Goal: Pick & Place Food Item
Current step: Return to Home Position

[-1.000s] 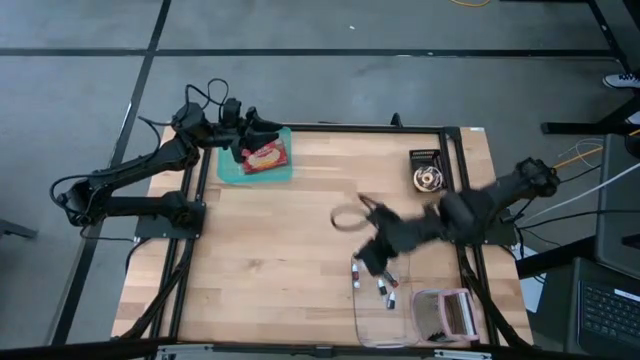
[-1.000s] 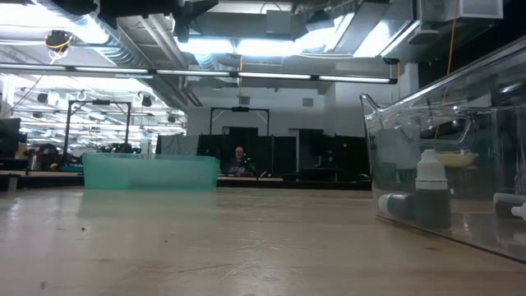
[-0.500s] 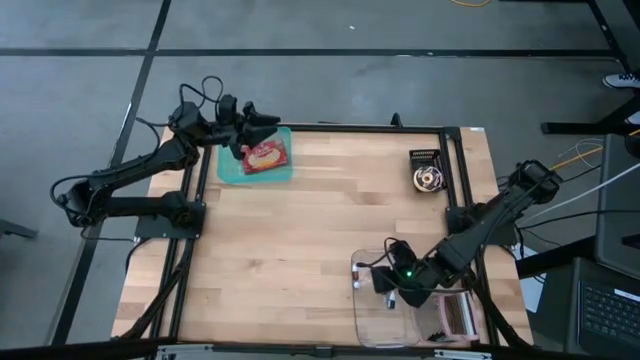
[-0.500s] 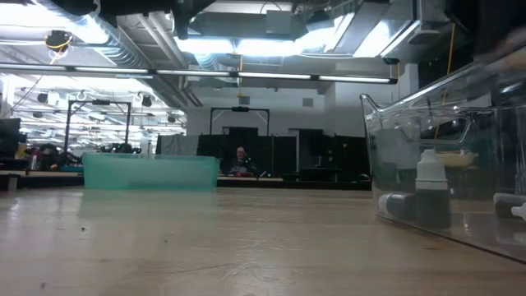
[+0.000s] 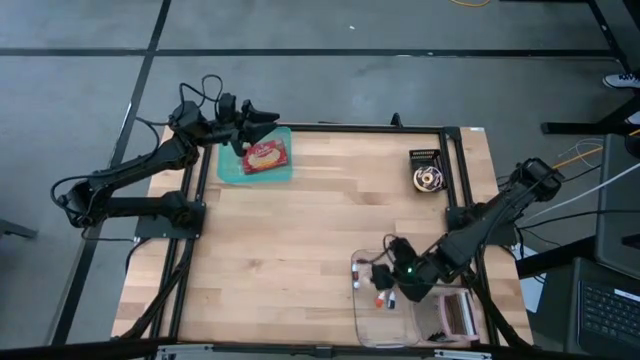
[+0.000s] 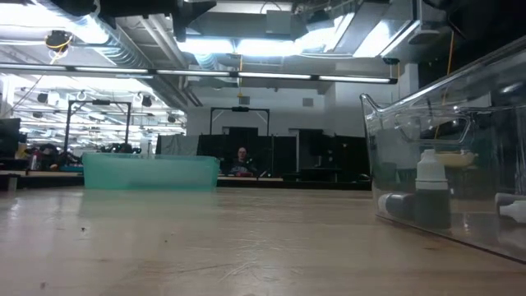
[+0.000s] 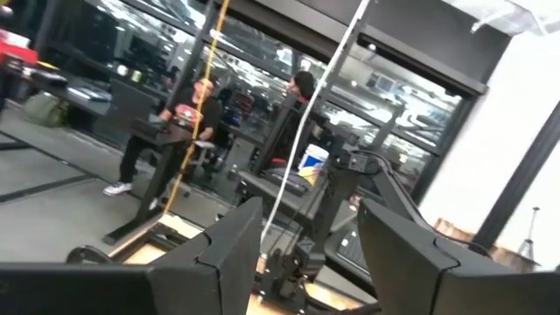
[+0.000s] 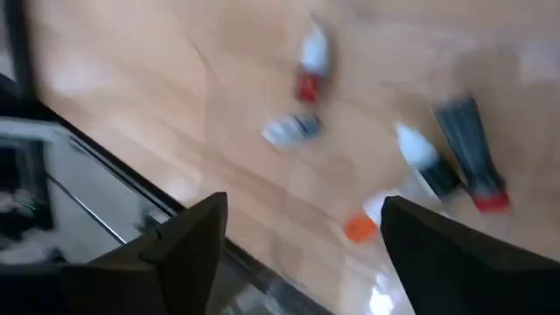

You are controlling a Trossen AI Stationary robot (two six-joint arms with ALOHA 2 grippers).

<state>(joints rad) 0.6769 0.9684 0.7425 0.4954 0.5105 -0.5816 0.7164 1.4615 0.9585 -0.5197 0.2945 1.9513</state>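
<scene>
The food item [image 5: 265, 157], a red-and-yellow packet, lies in a teal tray [image 5: 284, 171] at the table's far left; the tray [image 6: 148, 173] also shows in the low view. My left gripper [image 5: 268, 120] hovers open high above the tray's far edge, its fingers [image 7: 234, 249] pointing out into the room. My right gripper [image 5: 383, 283] hangs open over a clear bin [image 5: 362, 322] at the near right. Several small bottles [image 8: 420, 157] and an orange-capped piece [image 8: 359, 229] lie on the bin's floor, below its spread fingers [image 8: 188, 241].
A dark box with a round dial [image 5: 427, 172] sits at the far right. A pink-edged container [image 5: 452, 315] stands beside the clear bin [image 6: 444, 148]. Bare wood lies between tray and bin. People show in the room behind [image 6: 240, 160].
My right gripper has swung from the middle of the table toward the near edge and dropped low over the clear bin, rolling as it went; it is still moving. My left gripper has stayed over the teal tray.
</scene>
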